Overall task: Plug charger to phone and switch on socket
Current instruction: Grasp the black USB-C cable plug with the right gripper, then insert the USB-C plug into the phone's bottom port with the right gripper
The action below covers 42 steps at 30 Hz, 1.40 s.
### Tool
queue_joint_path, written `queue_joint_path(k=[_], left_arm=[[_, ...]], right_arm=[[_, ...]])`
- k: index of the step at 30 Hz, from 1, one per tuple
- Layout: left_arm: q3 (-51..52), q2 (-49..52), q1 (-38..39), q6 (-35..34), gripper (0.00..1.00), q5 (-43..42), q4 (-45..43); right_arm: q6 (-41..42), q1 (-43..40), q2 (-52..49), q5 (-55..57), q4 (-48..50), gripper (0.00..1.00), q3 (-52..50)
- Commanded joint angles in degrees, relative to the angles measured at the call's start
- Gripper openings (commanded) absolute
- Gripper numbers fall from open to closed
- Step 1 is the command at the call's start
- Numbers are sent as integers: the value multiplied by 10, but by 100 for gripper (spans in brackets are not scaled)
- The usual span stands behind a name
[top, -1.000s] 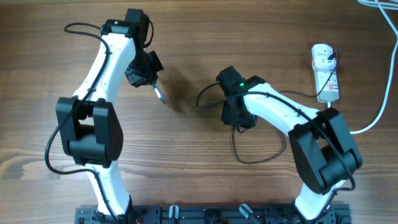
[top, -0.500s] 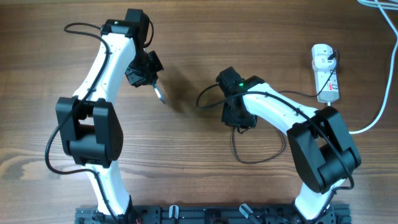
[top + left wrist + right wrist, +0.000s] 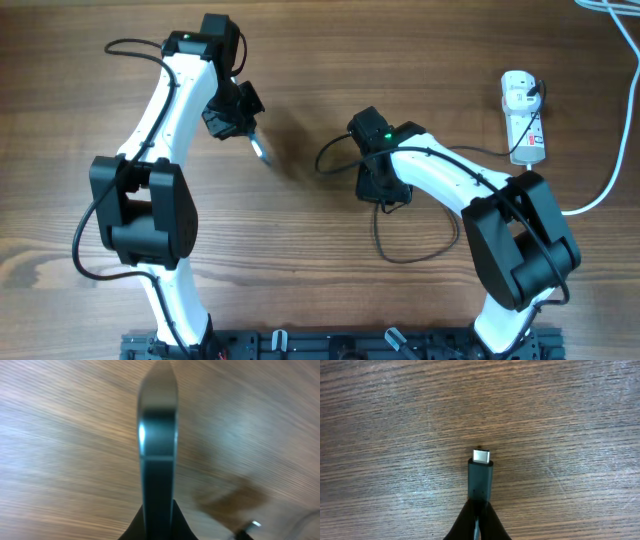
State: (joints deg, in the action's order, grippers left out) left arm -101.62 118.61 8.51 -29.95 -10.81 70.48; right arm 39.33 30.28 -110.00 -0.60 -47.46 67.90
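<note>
- Left gripper [image 3: 243, 128]: closed on the thin, grey-edged rectangular phone [image 3: 157, 450]. It holds the phone edge-on above the brown wooden table [image 3: 300, 290], upper left of centre in the overhead view. The screen does not show in any view.
- Right gripper [image 3: 477, 522]: pinched narrow on the charger [image 3: 480, 477], a thin black cable with a small dark plug body and a bright metal tip. The tip points clear of the fingers, over bare wood at the centre of the overhead frame.
- The slack of the black cable lies in a loop on the table, lower centre right.
- Phone and charger tip are well apart, so in our judgement the plug is not yet mated.
- The narrow white socket [image 3: 524, 125], a power strip with a white adapter and a small red mark, lies at the upper right edge. Neither gripper is near it.
- We cannot tell its switch position from these views.
- Done: both items are grasped. Left: align the tip with the port, insert it, then press the switch.
</note>
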Motion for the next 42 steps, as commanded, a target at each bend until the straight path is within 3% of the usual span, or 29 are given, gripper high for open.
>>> queue_joint_path(k=[1,5,6,9,15,19,23,28,34,42], left_arm=[[1,-13,0,104,4,-209,-35],[1,-17,0,165,4,-377,-84],[1,-21,0,165,4,-385,-92],[1,-49,4,178,4,-393,-110],[1,-163,56,178,4,-393,-148],[1,-218,94,178,4,-390,-144],[1,-233,92,175,4,-322,-142],[1,-233,92,115,4,-327,-144],[1,-233,92,115,4,-403,-143],[1,-233,92,118,4,-385,-129]], right_arm=[[-52,0,-5,-72,-8,4,27],[-116,1,54,-136,-86,4,89],[-137,2,80,-157,-97,4,92],[-200,14,162,-215,-116,4,91],[-178,74,307,-218,-74,4,92],[-147,74,316,-206,-72,4,92],[-147,74,355,-205,-71,4,98],[-147,74,377,-191,-70,4,98],[-133,74,377,-152,-61,4,98],[-138,74,377,-136,-58,4,98]])
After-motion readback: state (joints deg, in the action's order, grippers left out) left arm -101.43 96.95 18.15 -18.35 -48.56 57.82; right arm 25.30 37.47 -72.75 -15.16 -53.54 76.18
